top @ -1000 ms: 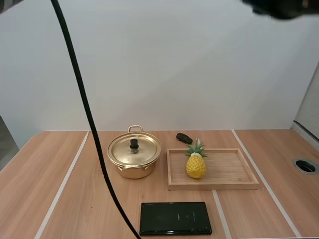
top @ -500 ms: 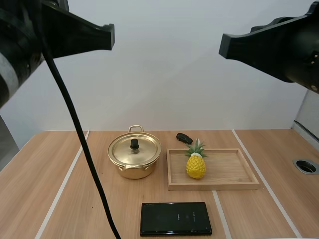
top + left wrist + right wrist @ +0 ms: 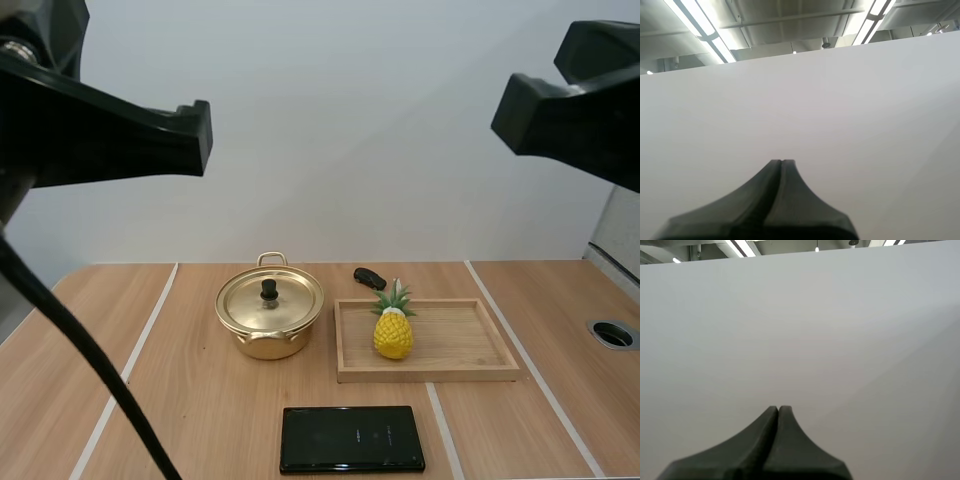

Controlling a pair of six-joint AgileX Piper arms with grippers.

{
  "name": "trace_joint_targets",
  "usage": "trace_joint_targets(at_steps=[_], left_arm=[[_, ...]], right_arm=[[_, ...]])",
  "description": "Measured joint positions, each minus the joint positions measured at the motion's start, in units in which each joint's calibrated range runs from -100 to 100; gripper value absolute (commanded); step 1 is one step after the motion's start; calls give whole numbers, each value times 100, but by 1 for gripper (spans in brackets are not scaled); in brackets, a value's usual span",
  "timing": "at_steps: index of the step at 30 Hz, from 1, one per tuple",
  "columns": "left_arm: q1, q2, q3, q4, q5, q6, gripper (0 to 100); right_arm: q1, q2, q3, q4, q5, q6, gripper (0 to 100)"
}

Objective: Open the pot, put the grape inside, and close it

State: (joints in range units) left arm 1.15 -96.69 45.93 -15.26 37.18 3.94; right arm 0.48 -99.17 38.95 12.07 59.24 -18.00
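Observation:
A gold pot [image 3: 268, 330] stands mid-table with its lid [image 3: 270, 299] on, a black knob on top. A small dark object [image 3: 369, 277] lies behind the wooden tray; I cannot tell what it is. My left gripper [image 3: 782, 162] is shut on nothing, its fingers together as one dark wedge against a white wall. My right gripper [image 3: 778, 408] is shut the same way, also empty. In the high view both arms loom close to the camera, high above the table: the left arm [image 3: 100, 130] and the right arm [image 3: 580, 110].
A wooden tray [image 3: 450, 360] right of the pot holds a yellow toy pineapple [image 3: 393, 330]. A flat black pack [image 3: 352, 438] lies near the front edge. A round hole [image 3: 613, 333] sits at the table's far right.
Both arms have swung into the high view close to the camera; the right one has since shifted right. Pot, tray and pack have not moved.

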Motion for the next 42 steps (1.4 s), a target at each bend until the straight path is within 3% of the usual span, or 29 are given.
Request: trace_joint_targets(at_steps=[11, 18, 22, 29, 35, 42], left_arm=[[-57, -256, 156, 646, 361, -644, 0], [-155, -256, 1270, 923, -871, -675, 0], [-172, -243, 2047, 946, -1449, -675, 0], [-220, -231, 3021, 1211, -888, -675, 0], [-329, -231, 3102, 1219, 632, -675, 0], [-344, -231, 3102, 1219, -424, -675, 0]], right_arm=[[0, -56, 221, -233, 421, 305, 0], [0, -56, 1196, -300, -491, 338, 0], [0, -44, 1886, -668, -983, 341, 0], [0, -44, 2556, -1322, -828, 349, 0], [0, -44, 2570, -1327, -787, 349, 0], [0, -44, 2727, -640, -1392, 349, 0]])
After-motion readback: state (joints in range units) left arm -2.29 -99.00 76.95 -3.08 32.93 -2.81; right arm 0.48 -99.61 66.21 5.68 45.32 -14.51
